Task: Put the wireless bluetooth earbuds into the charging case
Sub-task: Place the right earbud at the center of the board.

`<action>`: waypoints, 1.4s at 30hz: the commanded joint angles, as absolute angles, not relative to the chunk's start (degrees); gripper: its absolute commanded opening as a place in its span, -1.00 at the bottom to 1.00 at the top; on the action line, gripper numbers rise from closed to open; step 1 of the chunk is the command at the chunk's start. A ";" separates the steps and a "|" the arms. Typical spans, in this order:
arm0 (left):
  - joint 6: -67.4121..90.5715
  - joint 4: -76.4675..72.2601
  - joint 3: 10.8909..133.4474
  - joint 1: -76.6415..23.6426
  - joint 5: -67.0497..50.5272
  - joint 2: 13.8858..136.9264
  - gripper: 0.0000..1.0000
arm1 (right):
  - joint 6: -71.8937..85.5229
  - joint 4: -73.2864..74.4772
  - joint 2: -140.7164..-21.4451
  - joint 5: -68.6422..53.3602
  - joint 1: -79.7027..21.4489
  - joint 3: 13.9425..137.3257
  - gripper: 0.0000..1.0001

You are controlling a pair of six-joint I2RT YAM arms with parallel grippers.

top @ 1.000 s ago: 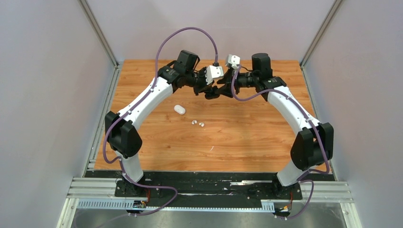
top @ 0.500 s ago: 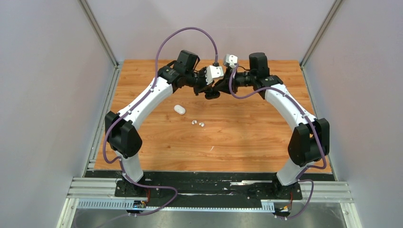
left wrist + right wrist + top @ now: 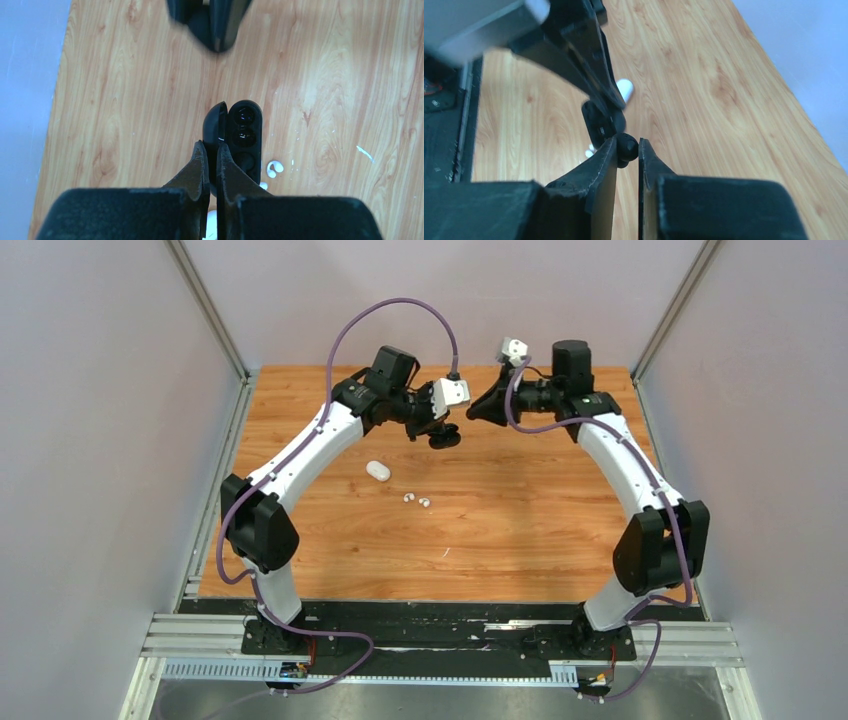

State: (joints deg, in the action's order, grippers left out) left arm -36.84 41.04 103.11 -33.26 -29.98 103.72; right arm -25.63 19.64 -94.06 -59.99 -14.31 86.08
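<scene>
My left gripper point(image 3: 446, 437) point(image 3: 210, 148) is shut on the raised lid of an open black charging case point(image 3: 245, 137) and holds it above the table. I cannot tell whether the case's dark sockets are filled. My right gripper point(image 3: 473, 411) point(image 3: 627, 143) is shut on a black earbud point(image 3: 627, 146), a short way to the right of the case. The black case also shows in the right wrist view point(image 3: 598, 125), just beyond the bud. Two white earbuds point(image 3: 416, 500) point(image 3: 274, 167) lie on the table below. The other black earbud is not in view.
A closed white charging case point(image 3: 377, 471) point(image 3: 625, 88) lies on the wooden table point(image 3: 520, 530), left of the white buds. Grey walls stand on the left, right and far sides. Both arms arch over the back half of the table.
My right gripper has pulled back to the right, away from the black case, opening a gap between the two grippers. The left gripper and the case have stayed in place.
</scene>
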 commanded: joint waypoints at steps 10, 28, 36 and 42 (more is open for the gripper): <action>-39.02 42.19 102.34 -30.99 -27.74 99.21 -1.00 | -80.40 76.70 -106.59 -50.88 -10.85 84.88 -0.85; -38.06 41.92 99.34 -29.00 -25.58 96.35 -1.00 | -84.56 65.62 -114.14 -36.80 -19.28 79.11 -0.44; -37.47 40.77 99.36 -28.87 -25.37 96.64 -1.00 | -75.86 62.96 -110.70 -36.81 -19.20 81.69 -0.33; -29.73 38.03 98.86 -27.89 -21.73 95.49 -1.00 | -52.55 54.98 -103.73 -36.30 -20.46 80.62 -0.24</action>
State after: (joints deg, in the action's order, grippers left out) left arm -36.29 41.76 99.02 -28.80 -24.21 98.67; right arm -70.17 61.69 -111.35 -35.83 -19.35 79.66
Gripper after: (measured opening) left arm 0.029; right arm 0.362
